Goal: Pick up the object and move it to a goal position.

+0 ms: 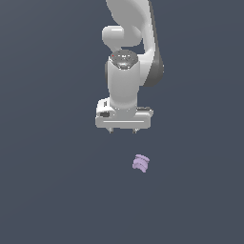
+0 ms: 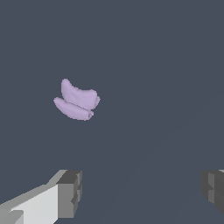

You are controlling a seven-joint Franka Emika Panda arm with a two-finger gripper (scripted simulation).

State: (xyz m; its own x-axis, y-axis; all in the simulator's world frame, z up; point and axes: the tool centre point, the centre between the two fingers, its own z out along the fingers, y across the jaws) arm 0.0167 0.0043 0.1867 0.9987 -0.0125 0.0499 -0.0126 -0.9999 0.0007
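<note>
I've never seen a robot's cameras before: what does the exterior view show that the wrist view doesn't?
Only the exterior view shows the white arm above its gripper. Only the wrist view shows, close up, the grey fingertips set wide apart with nothing between them. Both show the small lilac object lying apart from the gripper on a plain dark surface.

light: even, dim, flat | shadows: none cast | glare: none | focus: sharp, slightly pixelated

The arm [image 1: 131,28] is cut off at the exterior view's top edge. In the wrist view, both fingers [image 2: 65,197] run past the frame's edges.
</note>
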